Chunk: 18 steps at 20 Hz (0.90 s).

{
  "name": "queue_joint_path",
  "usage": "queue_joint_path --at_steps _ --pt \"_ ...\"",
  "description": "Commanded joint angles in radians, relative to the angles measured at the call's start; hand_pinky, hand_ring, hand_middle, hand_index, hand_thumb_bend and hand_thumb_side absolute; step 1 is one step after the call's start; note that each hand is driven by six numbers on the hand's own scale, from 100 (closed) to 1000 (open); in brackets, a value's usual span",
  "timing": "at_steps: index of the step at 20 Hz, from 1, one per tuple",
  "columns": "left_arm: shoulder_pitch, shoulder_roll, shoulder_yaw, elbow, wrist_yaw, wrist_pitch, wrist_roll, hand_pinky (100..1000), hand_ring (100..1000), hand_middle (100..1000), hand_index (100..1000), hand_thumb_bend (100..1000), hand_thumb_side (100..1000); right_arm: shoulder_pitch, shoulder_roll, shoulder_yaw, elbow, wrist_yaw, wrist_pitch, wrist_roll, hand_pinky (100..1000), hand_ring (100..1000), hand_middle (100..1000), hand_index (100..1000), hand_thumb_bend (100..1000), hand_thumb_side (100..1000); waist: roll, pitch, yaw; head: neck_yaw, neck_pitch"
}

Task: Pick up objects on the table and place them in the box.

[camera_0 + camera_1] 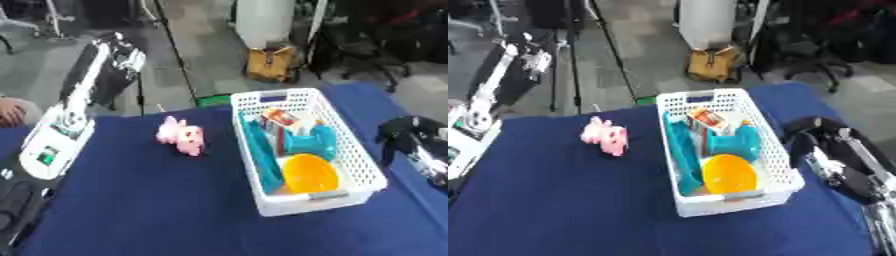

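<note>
Over on the left, the robot's left hand is raised way up off the dark blue cloth-covered table, and I honestly can't tell what its fingers are doing. A small pink plush toy lies on the cloth, just left of the white perforated plastic box. Inside the box there's a teal plastic piece, an orange round bowl and a small red-and-white carton. The right hand hangs beside the box's right wall, fingers curled, holding nothing.
</note>
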Motion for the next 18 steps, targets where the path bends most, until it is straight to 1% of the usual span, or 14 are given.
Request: queue_joint_path --at_steps 1,13,14,15,16,17,18 --pt "-0.023 0.014 0.003 -0.008 -0.004 -0.001 -0.002 367 675 721 860 244 884 -0.013 -0.022 -0.003 -0.024 -0.004 -0.001 -0.005 338 381 554 725 100 539 -0.002 -0.021 -0.003 0.0 -0.005" --pt "-0.023 0.013 0.002 -0.007 -0.007 0.0 -0.003 363 675 722 859 247 877 -0.011 -0.022 -0.003 -0.025 -0.005 -0.001 -0.007 337 381 554 725 100 540 -0.005 -0.021 -0.005 -0.002 -0.002" --pt "-0.023 0.013 0.001 -0.005 -0.01 0.0 -0.006 365 676 722 858 241 864 -0.011 -0.022 -0.003 -0.025 -0.004 -0.002 -0.007 337 381 555 725 100 540 -0.005 -0.021 -0.006 -0.002 -0.002" --pt "-0.024 0.014 0.0 -0.002 -0.016 -0.001 -0.01 380 684 728 860 243 826 -0.011 -0.022 -0.003 -0.025 -0.004 -0.002 -0.006 337 380 555 725 100 540 -0.005 -0.021 -0.007 -0.003 -0.002" --pt "-0.027 0.016 -0.001 0.005 -0.027 -0.002 -0.019 380 684 728 860 243 826 -0.011 -0.022 -0.003 -0.024 -0.004 -0.002 -0.007 337 380 555 725 100 540 -0.004 -0.021 -0.008 -0.004 -0.002" --pt "-0.032 0.017 -0.005 0.014 -0.043 -0.007 -0.035 428 713 756 878 259 781 -0.011 -0.022 -0.002 -0.024 -0.004 -0.002 -0.006 337 380 555 725 100 540 -0.004 -0.021 -0.01 -0.004 -0.002" --pt "-0.039 0.016 -0.006 0.028 -0.07 -0.018 -0.059 428 713 756 878 259 781 -0.011 -0.023 -0.001 -0.024 -0.004 -0.002 -0.006 337 380 555 725 100 540 -0.003 -0.021 -0.012 -0.005 -0.002"
